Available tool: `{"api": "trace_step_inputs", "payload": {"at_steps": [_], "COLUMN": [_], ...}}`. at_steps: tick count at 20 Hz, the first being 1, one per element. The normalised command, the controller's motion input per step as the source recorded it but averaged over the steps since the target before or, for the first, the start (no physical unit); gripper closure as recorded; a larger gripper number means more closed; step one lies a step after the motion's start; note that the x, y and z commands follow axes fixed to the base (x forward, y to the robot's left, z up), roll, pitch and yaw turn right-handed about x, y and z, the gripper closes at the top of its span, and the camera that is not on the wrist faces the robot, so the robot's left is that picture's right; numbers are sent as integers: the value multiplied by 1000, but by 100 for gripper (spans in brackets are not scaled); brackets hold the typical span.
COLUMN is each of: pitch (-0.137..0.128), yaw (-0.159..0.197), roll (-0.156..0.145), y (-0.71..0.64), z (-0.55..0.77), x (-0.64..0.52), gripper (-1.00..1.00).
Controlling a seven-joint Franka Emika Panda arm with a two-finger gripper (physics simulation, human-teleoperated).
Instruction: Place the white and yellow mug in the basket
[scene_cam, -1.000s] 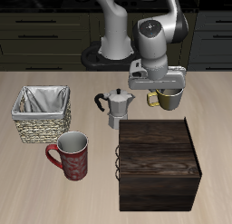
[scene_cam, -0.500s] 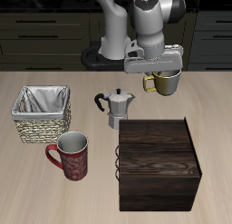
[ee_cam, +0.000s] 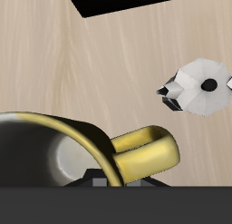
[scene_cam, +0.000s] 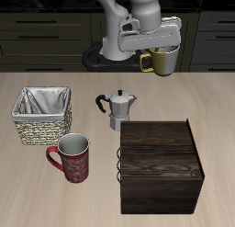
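Observation:
The white and yellow mug [scene_cam: 164, 60] hangs in my gripper [scene_cam: 162, 49], lifted well above the table near its back. The gripper is shut on the mug's rim by the yellow handle. In the wrist view the mug's dark inside and rim [ee_cam: 54, 141] and its yellow loop handle [ee_cam: 145, 155] fill the frame right at my fingers. The basket [scene_cam: 41, 116], woven wicker with white lining, stands on the table far across from the mug, beyond the moka pot.
A silver moka pot [scene_cam: 117, 108] stands mid-table; it also shows in the wrist view [ee_cam: 198, 86]. A dark wooden box [scene_cam: 161, 164] sits near the front edge. A red patterned mug [scene_cam: 72, 157] stands in front of the basket.
My gripper has risen with the mug, from just above the table to well above it, drifting slightly toward the basket's side.

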Motion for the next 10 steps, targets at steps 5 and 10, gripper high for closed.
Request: {"api": "trace_step_inputs", "payload": {"at_steps": [5,10], "pitch": [-13,-5], "yaw": [6,19], "roll": [10,38], "y": [-98,-260], "z": [230,248], "x": [15,60], "gripper": [100,100]}}
